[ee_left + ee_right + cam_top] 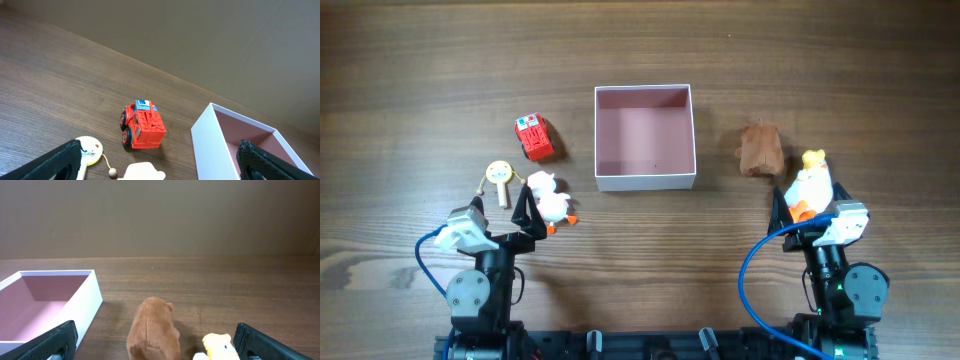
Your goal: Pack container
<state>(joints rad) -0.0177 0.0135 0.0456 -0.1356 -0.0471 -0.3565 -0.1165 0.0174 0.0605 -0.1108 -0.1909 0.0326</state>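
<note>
Left wrist: container (210, 142) runs off frame lower right; I see only the top of the white toy (144, 171) left of it. Right wrist: plush (152, 335) and yellow toy (218, 347) right of container clipped below.

The table (420, 80) is dark brown wood with a clear grain, and its finish is matt. The container (645, 181) looks like thin cardboard: the white outer walls are smooth and matt, and the pink inside is the same plain, dull paper. The red toy car (534, 138) is hard plastic with a slight gloss. The brown animal (760, 150) is soft plush with short fuzzy fibres. The fingers (52, 161) of the left gripper (504, 212) and the fingers (50, 341) of the right gripper (810, 205) are dark, with a rough, grainy surface. The blue cable (425, 250) has a smooth plastic cover.
</note>
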